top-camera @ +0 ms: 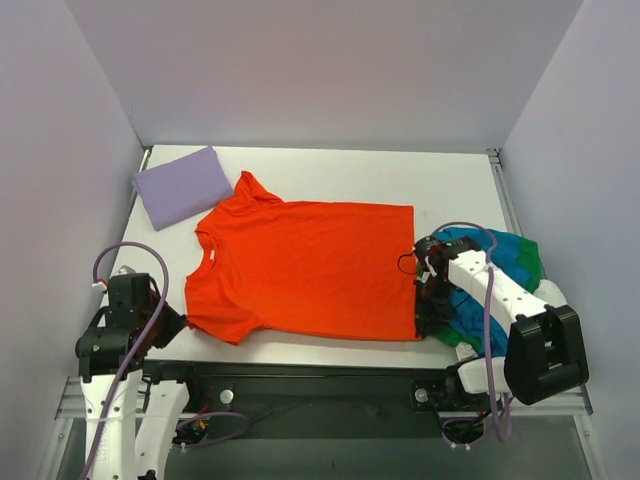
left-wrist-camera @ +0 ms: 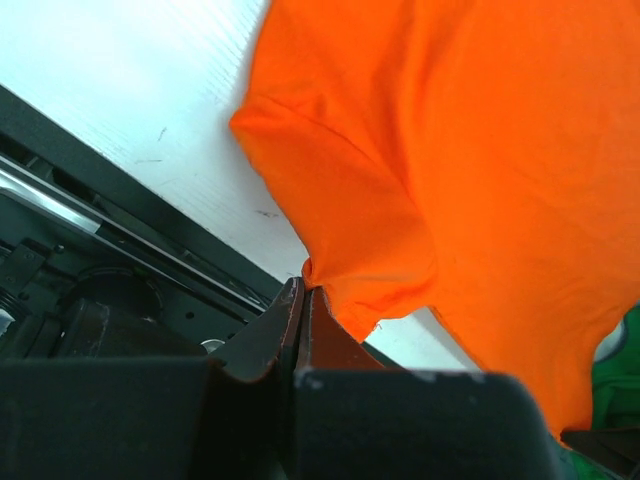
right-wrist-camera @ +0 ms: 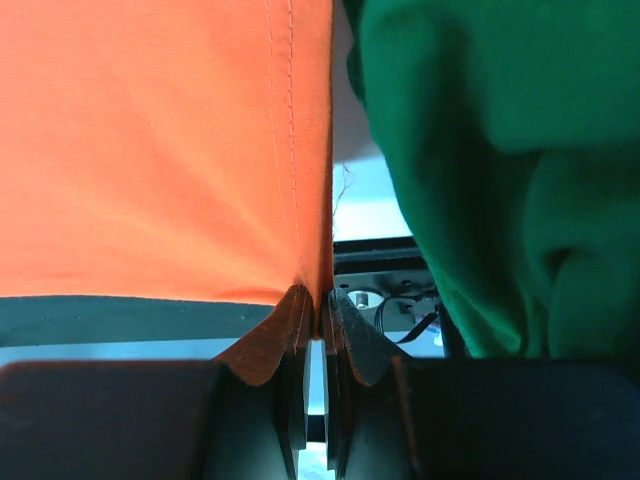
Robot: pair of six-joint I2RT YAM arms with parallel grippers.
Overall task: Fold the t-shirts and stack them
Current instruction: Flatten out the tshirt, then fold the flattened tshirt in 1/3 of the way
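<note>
An orange-red t-shirt (top-camera: 310, 265) lies spread flat mid-table, collar to the left and hem to the right. My left gripper (top-camera: 186, 322) is shut on the near sleeve's corner; the left wrist view shows the orange cloth (left-wrist-camera: 480, 150) pinched at the jaw tips (left-wrist-camera: 305, 285). My right gripper (top-camera: 421, 318) is shut on the near hem corner, where the orange hem (right-wrist-camera: 150, 130) runs into the tips (right-wrist-camera: 322, 300). A folded lavender t-shirt (top-camera: 182, 185) lies at the back left. A heap of green (top-camera: 522, 262), blue (top-camera: 470, 240) and white (top-camera: 548, 292) shirts sits at the right, partly under the right arm.
The white table (top-camera: 350, 165) is boxed in by pale walls on three sides. A black rail (top-camera: 300, 375) runs along the near edge, just below both grippers. Green cloth (right-wrist-camera: 500, 150) hangs close beside the right gripper's fingers.
</note>
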